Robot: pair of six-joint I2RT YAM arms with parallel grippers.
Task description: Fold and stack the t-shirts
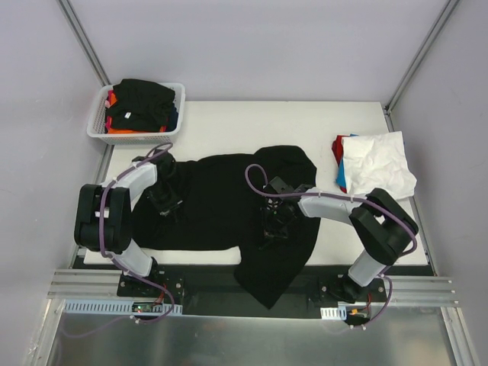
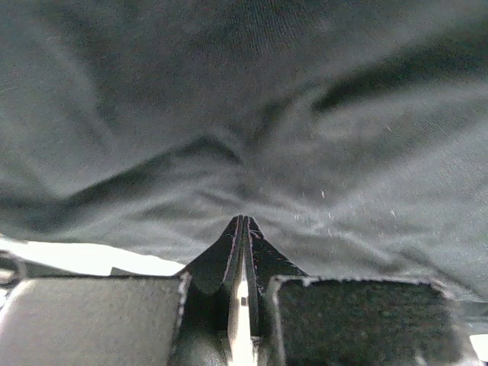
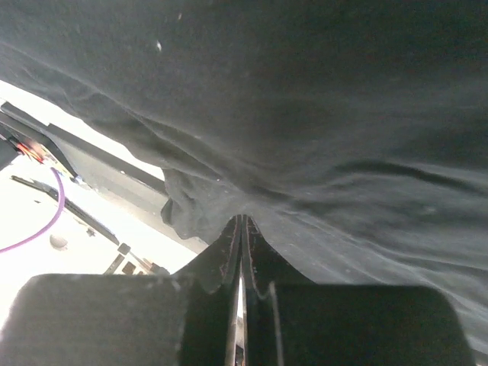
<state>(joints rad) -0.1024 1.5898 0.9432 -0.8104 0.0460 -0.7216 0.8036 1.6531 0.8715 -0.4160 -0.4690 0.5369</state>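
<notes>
Two pincers are mine, and both are shut over the same big black t-shirt (image 1: 217, 202), which lies spread across the white table (image 1: 267, 122) in front of my bases. My left pincer (image 2: 242, 229) has its fingers pressed together with a thin ridge of dark cloth caught between the tips; it sits over the shirt's left end, close to the sleeve. My right pincer (image 3: 242, 227) is closed too, with no gap that I can see, resting on the cloth near the middle of the shirt's right part. That right part is bunched and doubled over, and a long flap of it hangs off the near edge of the table, down past the rail between my two bases. At the far left corner stands a white mesh basket (image 1: 97, 130), on the table, heaped with a second black shirt (image 1: 141, 103) on top of an orange shirt (image 1: 122, 130). On the right side of the table, well apart from my right pincer, a crumpled white shirt (image 1: 377, 164) rests on a red shirt (image 1: 336, 149) and a blue shirt (image 1: 341, 181), whose edges show along its left side.
</notes>
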